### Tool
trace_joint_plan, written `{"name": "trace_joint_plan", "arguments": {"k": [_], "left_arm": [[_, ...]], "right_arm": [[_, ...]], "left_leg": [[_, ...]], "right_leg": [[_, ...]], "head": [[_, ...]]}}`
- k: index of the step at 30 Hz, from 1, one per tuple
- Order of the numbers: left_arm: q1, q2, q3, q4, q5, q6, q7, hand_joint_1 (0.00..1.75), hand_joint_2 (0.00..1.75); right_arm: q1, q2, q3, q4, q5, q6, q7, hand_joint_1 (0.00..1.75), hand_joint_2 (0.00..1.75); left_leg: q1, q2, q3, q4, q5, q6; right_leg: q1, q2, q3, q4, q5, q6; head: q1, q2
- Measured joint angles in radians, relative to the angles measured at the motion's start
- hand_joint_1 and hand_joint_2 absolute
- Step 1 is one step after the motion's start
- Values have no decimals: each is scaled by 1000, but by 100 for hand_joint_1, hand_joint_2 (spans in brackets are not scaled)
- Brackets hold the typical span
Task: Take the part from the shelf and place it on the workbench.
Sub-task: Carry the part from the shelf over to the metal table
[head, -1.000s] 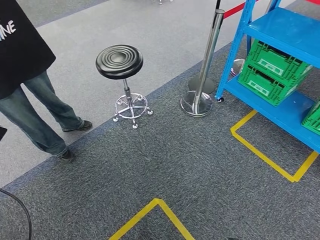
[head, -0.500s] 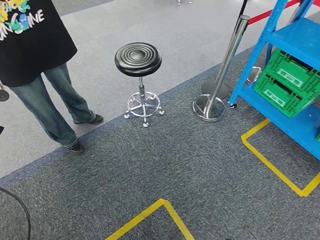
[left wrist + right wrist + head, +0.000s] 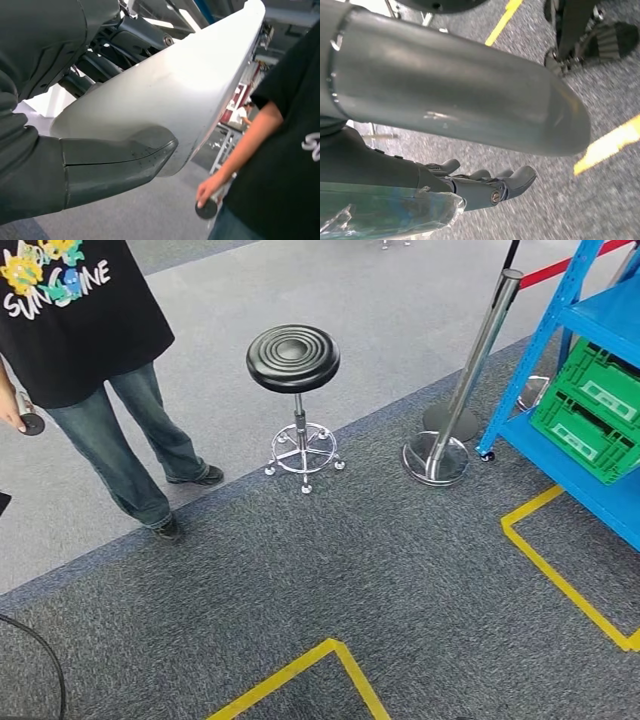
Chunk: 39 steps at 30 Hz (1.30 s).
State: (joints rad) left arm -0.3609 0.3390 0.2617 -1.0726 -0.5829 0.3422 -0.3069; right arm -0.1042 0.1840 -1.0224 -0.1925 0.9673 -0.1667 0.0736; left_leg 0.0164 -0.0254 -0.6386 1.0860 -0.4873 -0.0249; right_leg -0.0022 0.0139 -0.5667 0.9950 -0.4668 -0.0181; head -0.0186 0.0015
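Part: one white curved part (image 3: 181, 85), lying between the thumb and the darker fingers (image 3: 109, 35) of the left hand (image 3: 37, 165), and reaching well past the fingertips.
Left hand: closed around the part, thumb pressed on one face and fingers on the other (a firm hold, as far as the wrist view shows).
Right hand: right hand (image 3: 471, 187) has its fingers (image 3: 516, 177) stretched out nearly straight and close together; one clear plastic-wrapped thing (image 3: 388, 210) lies just beside them, but I cannot tell whether they grip it.
Beyond the left fingers: one person (image 3: 286, 150) in a black shirt, a hand holding one small black disc (image 3: 205, 209).
Beneath the right fingers: grey carpet (image 3: 546, 200) with two strips of yellow tape (image 3: 610, 142).
Shelf: one blue shelf (image 3: 596, 315) with two green crates (image 3: 577, 435), one stacked on the other.
Floor things: one black round stool (image 3: 293, 358), one chrome barrier post (image 3: 472, 365), two yellow tape outlines (image 3: 332, 650) (both cut off by the edge of the head view).
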Motion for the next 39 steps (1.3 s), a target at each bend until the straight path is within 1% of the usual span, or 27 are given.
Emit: {"name": "trace_joint_plan", "arguments": {"k": [2,3,4,5,7,8,9,10,14,15,16,18,19,20,21,23,24,25,27,29,30,31,34,35,36,37,39], "left_arm": [[-3,0,0,3,0,0,-1,175,175],[-3,0,0,5,0,0,-2,175,175],[-2,0,0,7,0,0,-2,175,175],[-2,1,0,8,0,0,-3,175,175],[-5,2,1,9,2,0,-6,175,175],[-8,3,1,9,4,0,-8,175,175],[-10,3,1,9,6,0,-10,175,175],[-12,3,2,9,8,1,-12,175,175],[-12,3,4,10,13,2,-17,175,175],[-13,3,5,9,14,3,-18,175,175],[-14,2,5,9,15,4,-19,175,175],[-14,-1,5,9,17,4,-20,175,175],[-14,-4,5,9,17,4,-20,175,175],[-13,-5,5,9,17,4,-20,175,175],[-12,-7,5,9,17,4,-20,175,175],[-12,-8,5,9,17,4,-20,175,175],[-12,-8,5,9,17,4,-20,175,175],[-13,-8,5,9,17,4,-20,175,175],[-15,-8,5,9,17,4,-20,175,175],[-14,-7,6,9,18,4,-20,175,175],[-14,-6,6,9,18,4,-21,175,175],[-15,-5,6,9,18,4,-21,175,175],[-13,-6,6,10,18,4,-21,175,175],[-10,-7,6,10,18,4,-21,175,175],[-8,-8,6,10,18,4,-21,175,175],[-8,-8,6,10,18,4,-21,175,175],[-11,-8,6,10,18,4,-22,175,175]], "right_arm": [[0,0,0,0,2,0,-1,0,0],[0,0,0,0,4,0,-1,0,0],[1,0,0,0,6,0,-1,0,0],[1,0,0,0,7,1,0,0,0],[0,0,0,0,10,1,0,0,0],[0,0,0,0,11,1,0,0,0],[0,0,0,0,12,2,0,0,0],[-1,0,0,0,13,2,0,0,0],[-1,0,0,0,15,2,0,0,0],[-1,0,0,0,15,2,1,0,0],[-1,0,0,0,16,2,1,0,0],[0,0,0,0,16,2,1,0,0],[1,1,0,0,16,2,1,0,0],[1,1,0,0,16,2,1,0,0],[2,1,0,0,16,2,2,0,0],[1,1,0,0,16,2,2,0,0],[1,0,0,0,16,2,2,0,0],[0,0,0,0,16,2,2,0,0],[0,0,0,0,16,1,3,0,0],[0,1,0,0,17,1,3,0,0],[0,1,0,0,17,1,4,0,0],[0,1,0,0,17,1,3,0,0],[0,1,0,0,17,1,3,0,0],[0,1,0,0,17,1,3,0,0],[1,1,0,0,17,1,3,0,0],[1,1,0,0,17,1,3,0,0],[0,1,0,0,17,1,3,0,0]], "left_leg": [[3,11,-60,127,-58,-8],[4,13,-83,174,-72,-11],[5,15,-90,189,-67,-13],[5,17,-79,166,-44,-14],[5,32,-15,44,19,-12],[2,40,16,-16,38,-8],[-1,48,36,-56,47,-3],[-4,52,43,-74,45,1],[-5,41,42,-81,48,22],[-4,38,43,-83,49,28],[-2,35,44,-85,51,35],[-4,28,42,-85,51,42],[-5,24,42,-85,51,43],[-6,19,41,-85,51,43],[-6,14,42,-85,51,43],[-6,5,45,-84,50,41],[-8,0,45,-83,49,39],[-8,-4,43,-82,49,34],[-8,-12,37,-80,52,23],[-4,-14,34,-78,51,12],[-3,-10,28,-64,40,8],[-2,-3,14,-31,18,3],[2,12,-72,151,-66,-8],[3,13,-91,187,-74,-10],[3,14,-92,189,-62,-11],[3,17,-74,153,-34,-11],[1,34,-6,24,31,-7]], "right_leg": [[1,-10,0,0,-1,-3],[2,-15,0,1,-2,-4],[2,-20,1,1,-2,-3],[2,-24,2,2,-4,-2],[3,-33,6,3,-8,3],[5,-36,7,5,-10,7],[8,-40,7,7,-12,12],[10,-43,6,8,-13,16],[8,-50,2,13,-22,31],[7,-44,-9,36,-39,36],[7,-35,-31,80,-66,39],[6,-20,-97,217,-129,43],[6,-18,-127,274,-147,43],[6,-17,-143,301,-147,43],[6,-16,-140,287,-127,42],[6,-8,-83,163,-54,35],[5,1,-50,95,-27,31],[4,9,-24,46,-12,28],[6,16,-7,14,-11,23],[5,9,-4,8,-6,15],[4,5,-2,4,-3,9],[2,0,1,0,-1,4],[2,-13,3,-1,-2,-3],[2,-18,3,-1,-3,-3],[2,-22,4,0,-4,-3],[2,-26,5,0,-5,-2],[5,-33,10,2,-10,5]], "head": [[-2,0],[-1,0],[-2,0],[-2,0],[-2,0],[-2,0],[-1,0],[0,0],[1,0],[3,0],[4,0],[7,0],[7,0],[7,0],[7,0],[7,0],[7,0],[6,0],[5,0],[5,0],[4,0],[3,0],[0,0],[0,0],[0,0],[0,0],[0,0]]}}
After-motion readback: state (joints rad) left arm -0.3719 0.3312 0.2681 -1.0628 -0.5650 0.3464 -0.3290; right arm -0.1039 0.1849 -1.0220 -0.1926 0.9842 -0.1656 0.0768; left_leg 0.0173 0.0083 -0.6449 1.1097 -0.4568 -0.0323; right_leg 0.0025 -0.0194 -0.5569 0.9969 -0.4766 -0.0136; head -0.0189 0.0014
